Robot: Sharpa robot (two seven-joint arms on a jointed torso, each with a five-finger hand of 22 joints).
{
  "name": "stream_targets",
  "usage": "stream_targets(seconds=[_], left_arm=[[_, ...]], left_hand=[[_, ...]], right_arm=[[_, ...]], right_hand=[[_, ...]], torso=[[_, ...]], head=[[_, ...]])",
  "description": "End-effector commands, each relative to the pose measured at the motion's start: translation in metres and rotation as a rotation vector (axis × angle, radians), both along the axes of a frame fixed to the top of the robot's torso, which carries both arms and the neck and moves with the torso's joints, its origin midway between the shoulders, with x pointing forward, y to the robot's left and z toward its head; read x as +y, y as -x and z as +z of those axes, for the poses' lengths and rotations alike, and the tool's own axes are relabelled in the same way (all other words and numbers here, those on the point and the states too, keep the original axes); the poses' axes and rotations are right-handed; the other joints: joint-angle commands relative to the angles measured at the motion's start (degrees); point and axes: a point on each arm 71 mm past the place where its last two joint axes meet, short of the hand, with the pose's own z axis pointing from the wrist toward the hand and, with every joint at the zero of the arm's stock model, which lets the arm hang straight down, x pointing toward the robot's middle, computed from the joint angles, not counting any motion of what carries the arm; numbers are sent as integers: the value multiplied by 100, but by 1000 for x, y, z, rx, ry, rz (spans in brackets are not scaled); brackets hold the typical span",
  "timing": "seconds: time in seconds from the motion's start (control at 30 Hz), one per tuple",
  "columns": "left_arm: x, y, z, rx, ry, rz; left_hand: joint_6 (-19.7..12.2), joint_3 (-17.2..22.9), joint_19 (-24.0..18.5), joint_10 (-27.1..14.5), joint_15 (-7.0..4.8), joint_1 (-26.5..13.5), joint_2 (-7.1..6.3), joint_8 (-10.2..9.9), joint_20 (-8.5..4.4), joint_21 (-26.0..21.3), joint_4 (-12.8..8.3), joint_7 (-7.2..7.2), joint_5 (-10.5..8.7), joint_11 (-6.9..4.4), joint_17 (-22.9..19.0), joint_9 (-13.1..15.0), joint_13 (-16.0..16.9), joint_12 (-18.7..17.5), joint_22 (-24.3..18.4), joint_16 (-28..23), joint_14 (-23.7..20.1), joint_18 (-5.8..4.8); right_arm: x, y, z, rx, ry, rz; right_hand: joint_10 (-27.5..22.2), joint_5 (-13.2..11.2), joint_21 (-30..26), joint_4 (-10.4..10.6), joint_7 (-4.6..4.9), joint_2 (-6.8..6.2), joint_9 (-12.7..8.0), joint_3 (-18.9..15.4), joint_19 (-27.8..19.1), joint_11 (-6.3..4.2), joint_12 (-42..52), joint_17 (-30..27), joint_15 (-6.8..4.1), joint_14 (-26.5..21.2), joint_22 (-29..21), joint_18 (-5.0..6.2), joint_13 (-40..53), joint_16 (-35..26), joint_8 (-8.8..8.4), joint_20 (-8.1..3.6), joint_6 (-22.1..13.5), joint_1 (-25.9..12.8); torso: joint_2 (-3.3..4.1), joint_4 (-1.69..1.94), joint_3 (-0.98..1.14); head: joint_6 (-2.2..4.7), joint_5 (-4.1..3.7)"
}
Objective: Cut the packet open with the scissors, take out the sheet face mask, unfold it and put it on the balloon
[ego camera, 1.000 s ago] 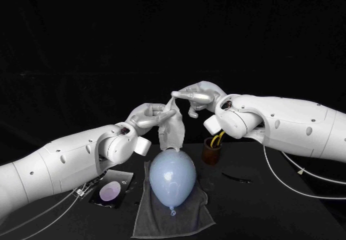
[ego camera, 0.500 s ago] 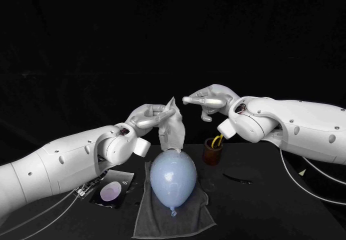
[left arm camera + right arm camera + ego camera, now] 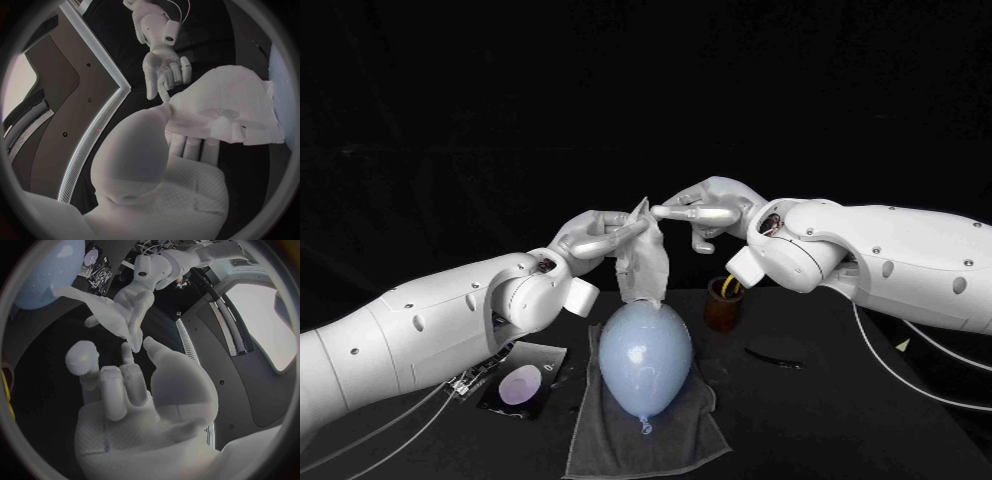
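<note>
My left hand (image 3: pixel 603 235) holds the white sheet mask (image 3: pixel 646 262) up in the air, still partly folded. The mask's lower end hangs down to the top of the pale blue balloon (image 3: pixel 643 355), which lies on a grey towel (image 3: pixel 678 432). My right hand (image 3: pixel 707 210) is level with the mask's top corner, fingers apart, one fingertip at that corner. In the left wrist view the right hand (image 3: pixel 162 70) points at the edge of the mask (image 3: pixel 225 110). In the right wrist view my fingers (image 3: pixel 127 365) stop just short of the mask (image 3: pixel 103 310). The opened packet (image 3: pixel 524 382) lies left of the towel.
A brown cup (image 3: pixel 723 305) with yellow-handled things in it stands right of the balloon. A small dark object (image 3: pixel 773 355) lies on the table further right. Cables trail off both arms near the table's front corners.
My right hand left the mask's top, drew off to the right, then came back to the top corner. The left hand and the mask have hardly moved.
</note>
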Motion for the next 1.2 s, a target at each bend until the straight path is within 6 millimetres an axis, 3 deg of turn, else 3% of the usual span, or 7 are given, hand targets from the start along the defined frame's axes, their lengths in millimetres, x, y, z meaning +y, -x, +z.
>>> stream_targets(seconds=[0.03, 0.8, 1.2], left_arm=[[-3, 1, 2, -1, 7, -27], [-3, 5, 3, -11, -5, -56], [-1, 4, 3, -11, -5, -47]], left_hand=[[-33, 37, 18, -4, 8, -44, 12, -3, 19, 24, 6, 21, 20, 18, 8, 6, 9, 26, -8, 28, -49, 82], [-32, 100, 18, -10, 5, -72, -3, 0, 19, 24, -23, 9, 20, 11, 19, 17, 18, 36, -11, 42, -60, 83], [-30, 148, 21, -9, 6, -126, 8, 3, 19, 26, -13, 14, 19, 15, 28, 27, 26, 48, -12, 56, -66, 83]], right_arm=[[5, 2, 0, -1, 3, 22], [8, -10, -2, -27, 60, 2], [12, -4, -6, -17, 100, 46]], right_hand=[[276, 1, 42, -4, -9, 15, -7, -36, 53, -26, 36, 1134, -27, 494, 170, -18, 1105, 38, -23, -10, 50, 84], [280, 1, 65, -8, -11, 35, -34, -71, 73, -29, 42, 1134, -30, 496, 180, -22, 1108, 39, -52, -16, 80, 208], [297, 0, 80, -35, -59, 37, -51, -134, 87, -67, 73, 1161, -58, 504, 190, -24, 1128, 48, -27, -33, 264, 395]], torso=[[3, 1, -2], [-2, -2, 0], [-1, -5, 1]], head=[[-8, -4], [-29, -4], [-36, 2]])
